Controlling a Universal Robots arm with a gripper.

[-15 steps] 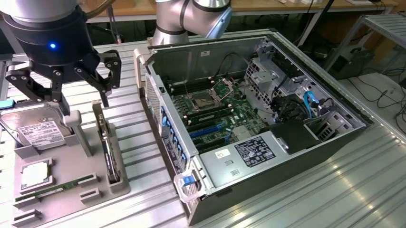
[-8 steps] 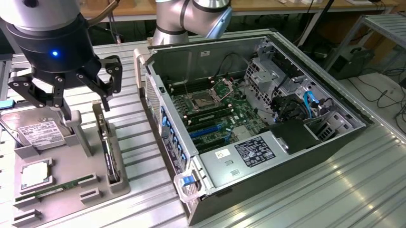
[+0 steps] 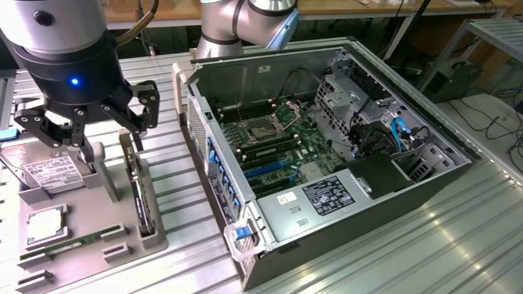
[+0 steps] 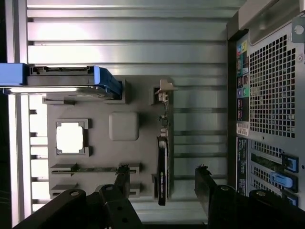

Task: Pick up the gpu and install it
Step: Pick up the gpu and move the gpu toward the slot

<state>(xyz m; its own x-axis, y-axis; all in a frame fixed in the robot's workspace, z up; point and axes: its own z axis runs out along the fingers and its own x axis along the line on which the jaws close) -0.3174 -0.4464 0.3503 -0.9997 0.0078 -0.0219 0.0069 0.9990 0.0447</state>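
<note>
Tabletop: I'm looking at a ribbed metal tabletop that carries everything.
Computer case: the computer case lies on its side with the panel off, toward the exterior view's right. Its motherboard faces up.
Parts tray: a grey parts tray sits on the tabletop just beside the case, toward the exterior view's left.
Gripper: the gripper hangs over the tray with its fingers spread wide and nothing between them. In the wrist view the gripper has one finger on each side of the card, and I see no contact.
Hard drive: the hard drive is propped at the tray's far corner, away from the case.
Gpu: the gpu stands on its long edge in a slot along the tray edge nearest the case. From the wrist it reads as a thin dark strip.
CPU: the CPU lies flat in its pocket, mid-tray.
RAM stick: the RAM stick lies in its slot toward the tray's near edge.
Progress: early, I'd say. The gripper is lined up over the card, but the card is not gripped, not lifted and not in the case. Both the pick and the install are left to do.
</note>
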